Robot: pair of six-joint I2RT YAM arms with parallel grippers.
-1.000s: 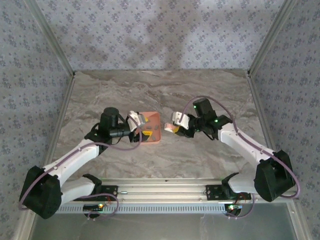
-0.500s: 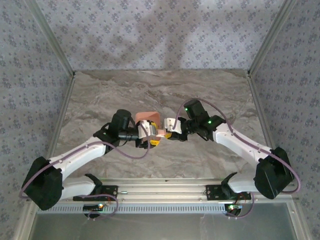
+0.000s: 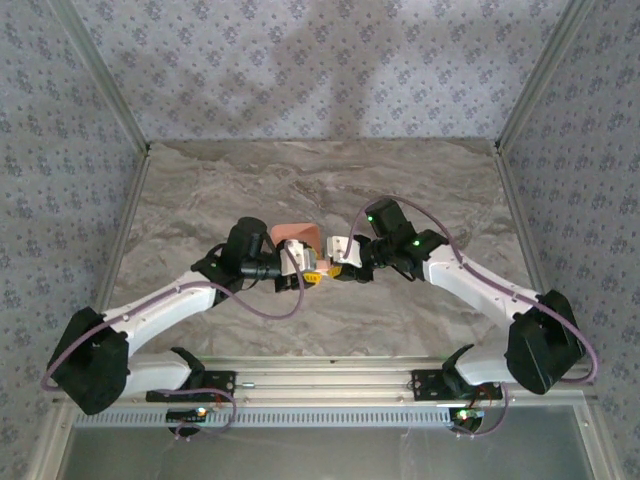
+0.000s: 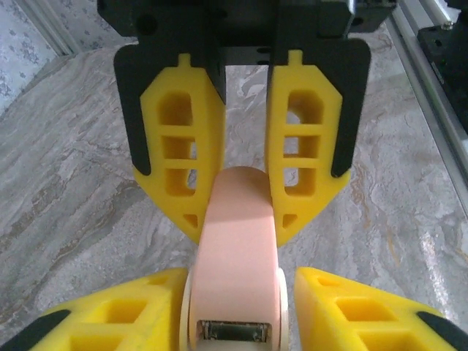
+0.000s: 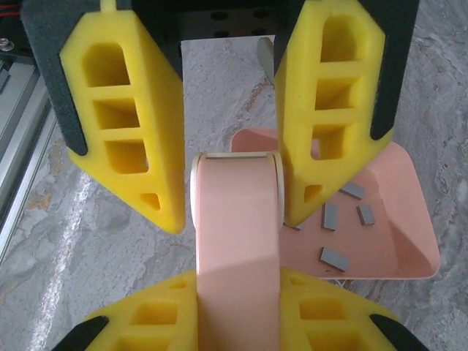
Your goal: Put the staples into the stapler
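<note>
The stapler (image 3: 326, 263), pale pink with white sides, hangs above the table between both arms. My right gripper (image 5: 238, 281) is shut on one end of it, both pads flush against its sides. My left gripper (image 4: 238, 281) straddles the other end, where a metal slot (image 4: 235, 330) faces the camera. One of its pads touches the white side and a narrow gap remains at the other, so it is open. The staples (image 5: 333, 216), several small grey strips, lie loose in the salmon tray (image 5: 398, 219) below and to the left of the stapler.
The salmon tray (image 3: 298, 235) sits on the marble table just behind the left gripper (image 3: 310, 268) and the right gripper (image 3: 338, 262). Metal frame rails (image 3: 330, 385) run along the near edge, and patterned walls enclose the other three sides.
The left arm swung right, off the tray, until its jaws reached the stapler, then narrowed around it. The right arm brought the stapler slightly left to meet it.
</note>
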